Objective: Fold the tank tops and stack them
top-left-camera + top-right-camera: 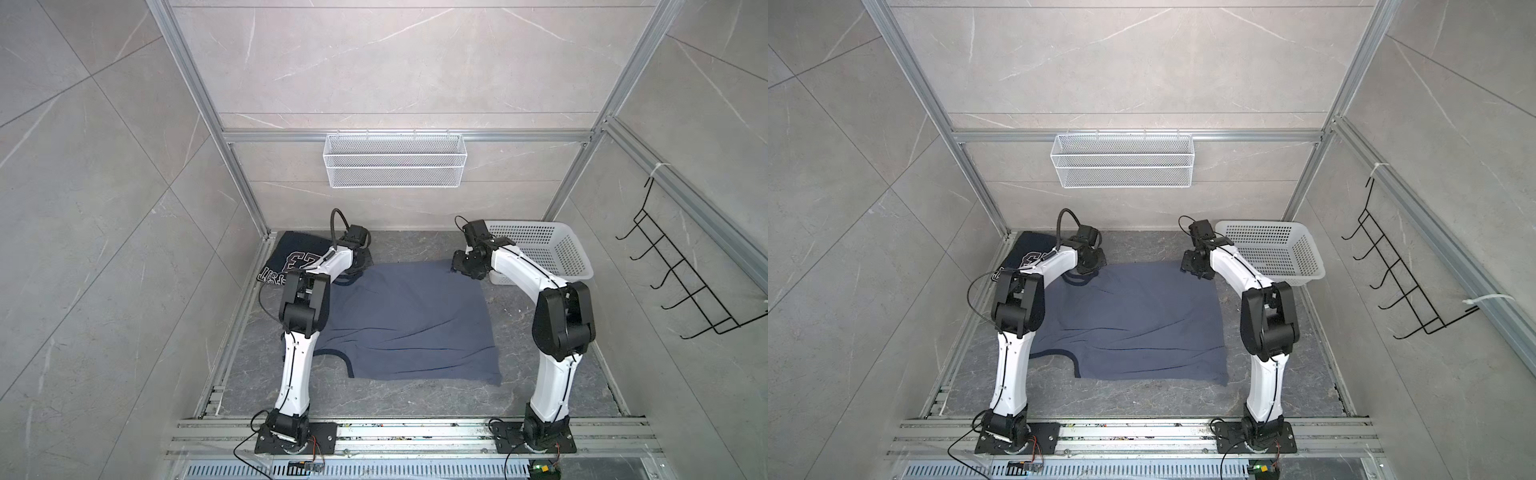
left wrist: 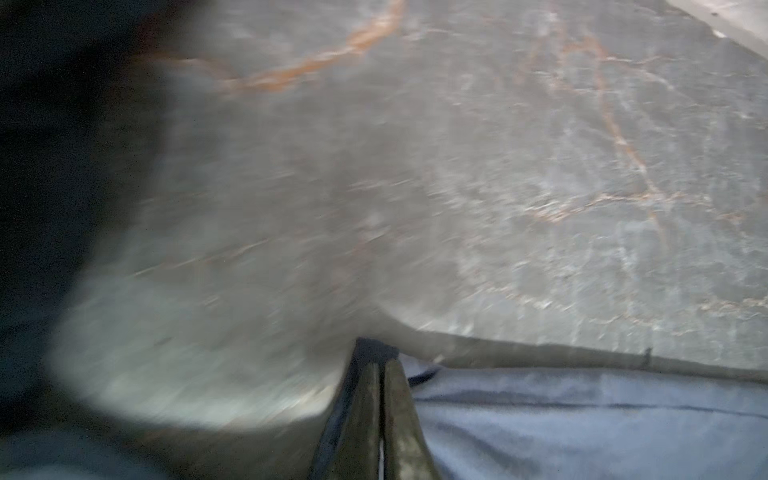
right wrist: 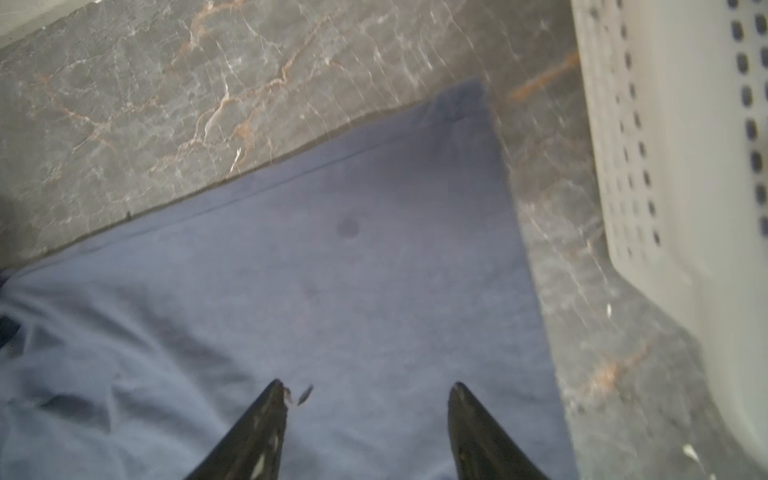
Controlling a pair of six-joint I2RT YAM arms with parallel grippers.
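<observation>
Two tank tops on the table point(image 1: 395, 245). Across centre of both top views, slate-blue tank top point(image 1: 407, 320) spread flat, wrinkled, with a dark-trimmed armhole cut at its lower left edge. At upper left of table, navy tank top point(image 1: 291, 257) folded, whitish "23" print facing up, partly hidden behind the left arm. Near the slate-blue one; contact between the two not discernible.

At upper left corner of the spread cloth, left gripper point(image 2: 380, 363) closed: fingers pressed together in the left wrist view, dark-trimmed edge of slate-blue tank top pinched at the tips. That view blurred.

At upper right corner of the same cloth, right gripper point(image 3: 368, 386) open, fingers well apart, blue fabric visible between them. Touching the cloth or just above it: cannot tell.

At upper right of table, white perforated basket point(image 1: 552, 249), just beside that corner, bare table between basket and cloth. On back wall rail, white wire basket point(image 1: 395, 160). On right wall, black hook rack point(image 1: 681, 286).
</observation>
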